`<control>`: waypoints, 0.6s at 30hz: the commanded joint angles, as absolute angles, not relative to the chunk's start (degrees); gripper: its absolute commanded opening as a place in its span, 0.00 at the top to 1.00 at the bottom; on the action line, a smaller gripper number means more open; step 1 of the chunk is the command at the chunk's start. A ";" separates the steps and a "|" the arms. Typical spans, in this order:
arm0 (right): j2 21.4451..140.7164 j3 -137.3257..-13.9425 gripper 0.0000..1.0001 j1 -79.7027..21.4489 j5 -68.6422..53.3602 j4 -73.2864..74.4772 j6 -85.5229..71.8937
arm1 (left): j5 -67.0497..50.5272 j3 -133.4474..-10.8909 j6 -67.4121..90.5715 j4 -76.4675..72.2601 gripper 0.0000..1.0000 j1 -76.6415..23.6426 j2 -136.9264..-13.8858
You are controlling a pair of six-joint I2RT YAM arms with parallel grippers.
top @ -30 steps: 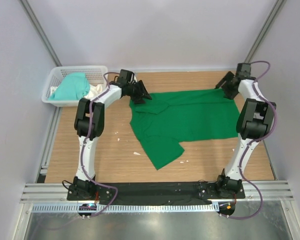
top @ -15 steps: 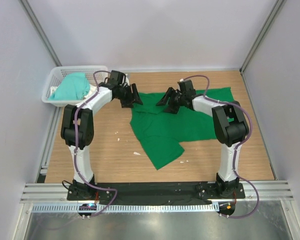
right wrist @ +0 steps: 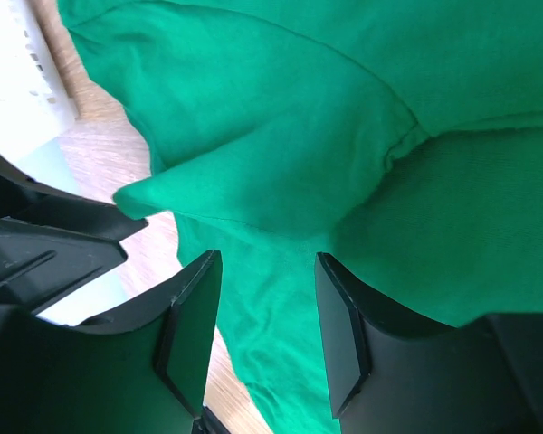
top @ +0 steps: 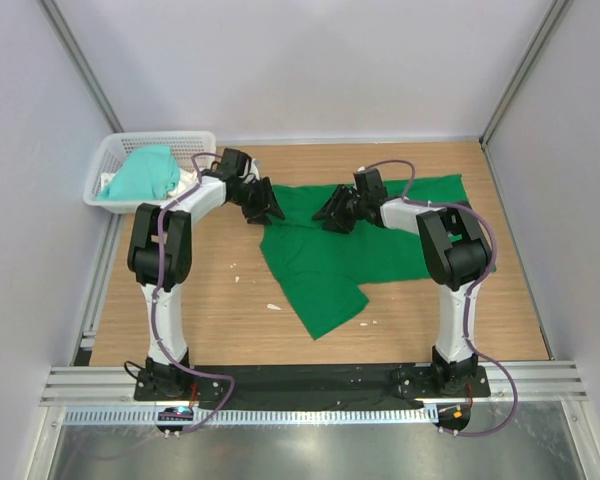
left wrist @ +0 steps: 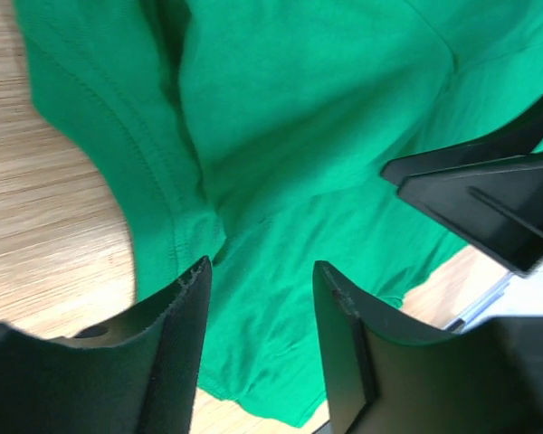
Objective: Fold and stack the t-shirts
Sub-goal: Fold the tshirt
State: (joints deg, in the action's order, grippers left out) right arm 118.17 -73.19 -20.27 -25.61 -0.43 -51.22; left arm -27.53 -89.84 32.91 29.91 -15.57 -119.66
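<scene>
The deep green t-shirt (top: pixel 380 245) is lying spread out on the wooden table (top: pixel 210 310), taking up the far middle and right of it, with one part reaching toward the near edge and its far left corner looking rumpled, where a flap is folding over itself into a point. Both arms are reaching in over that rumpled end from opposite sides. The left gripper (top: pixel 267 207) is hanging right at the shirt's far left edge, and its wrist camera is showing the two dark fingers (left wrist: pixel 176 353) standing apart with green cloth and a stitched hem visible through the gap; nothing is being pinched between them. The right gripper (top: pixel 334 213) is facing it from the other side, near but apart, and its fingers (right wrist: pixel 339 334) are likewise sitting parted over the fabric, with the folded flap lying just ahead of the tips and nothing caught in them. Whether either set of tips is touching the cloth below, I cannot tell. The paler mint-teal t-shirt (top: pixel 145 172) is sitting bunched up in the white basket (top: pixel 108 152) at the far left corner of the table, well apart from the green one.
</scene>
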 commanded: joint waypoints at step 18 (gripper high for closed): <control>120.50 -75.85 0.83 -20.48 -25.75 -8.26 -58.80 | -32.34 -92.99 37.79 25.66 0.93 -14.85 -120.94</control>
